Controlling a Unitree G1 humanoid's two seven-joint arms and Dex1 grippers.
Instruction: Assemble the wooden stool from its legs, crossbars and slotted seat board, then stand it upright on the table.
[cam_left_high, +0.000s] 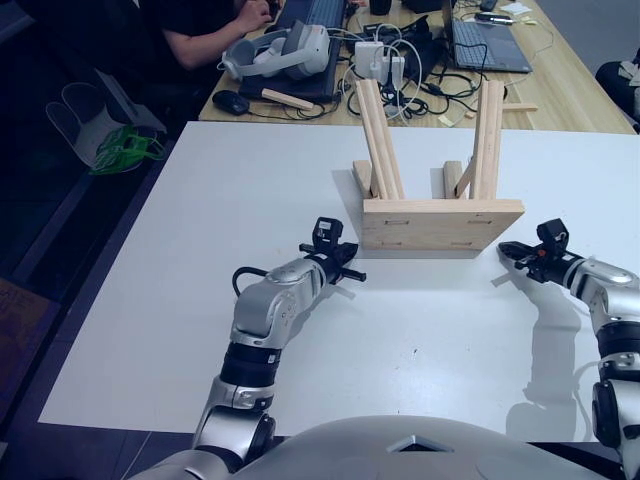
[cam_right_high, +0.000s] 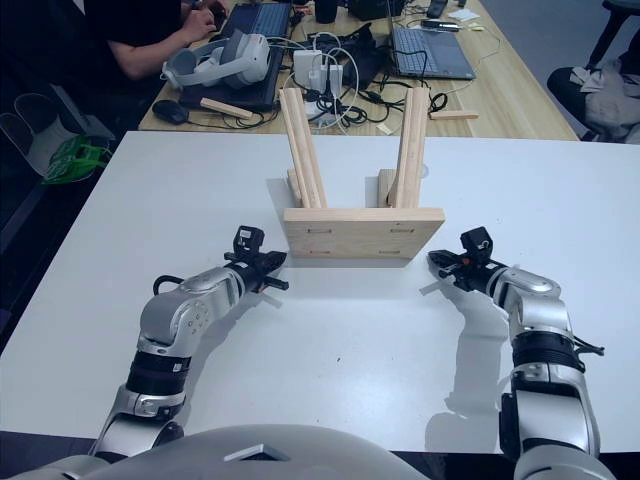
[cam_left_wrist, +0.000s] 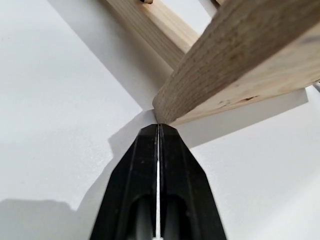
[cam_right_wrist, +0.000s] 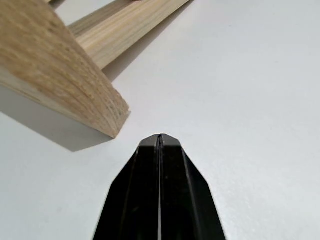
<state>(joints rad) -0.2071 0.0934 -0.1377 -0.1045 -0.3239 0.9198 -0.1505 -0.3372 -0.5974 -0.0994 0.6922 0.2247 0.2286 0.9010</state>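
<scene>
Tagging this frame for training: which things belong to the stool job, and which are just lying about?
Job: stool, lying on its side; left gripper; right gripper; table.
Lying about: headset, mouse, laptop, cables, all on the desk behind.

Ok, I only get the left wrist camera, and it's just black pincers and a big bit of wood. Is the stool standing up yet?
Observer: Not yet. The stool lies on its side on the white table, with the seat board facing the robot and the legs pointing away.
Operator: Where's the other arm?
Observer: The right gripper is shut and sits low over the table, just off the seat board's right corner with a small gap between them.
Operator: What's behind the stool?
Observer: A wooden desk with a laptop, cables and a headset.
</scene>
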